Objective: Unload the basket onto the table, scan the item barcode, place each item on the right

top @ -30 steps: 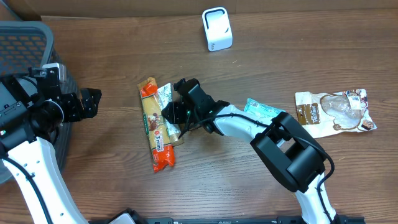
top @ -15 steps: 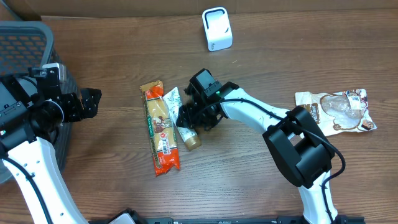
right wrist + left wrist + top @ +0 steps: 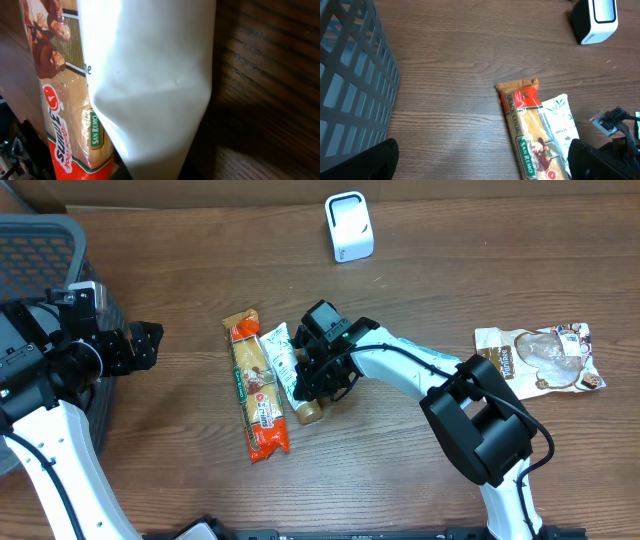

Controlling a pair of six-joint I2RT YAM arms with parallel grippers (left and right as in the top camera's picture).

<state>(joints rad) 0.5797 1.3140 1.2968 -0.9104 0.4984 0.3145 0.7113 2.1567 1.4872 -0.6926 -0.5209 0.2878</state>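
One tool, the right, tight on white tube.

- The long orange-and-tan pasta packet carries "SAN REMO" in white on a green strip, legible in both wrist views.
- Its red end bears white lettering, apparently "3 mins", partly cut off.
- The white squeeze tube with green leaf print shows dark letters beginning "PANT"; the rest is unreadable.
- The print on the tan snack pouch is too small to read.

A grey basket stands far left on the wooden table — a snack pouch far right.
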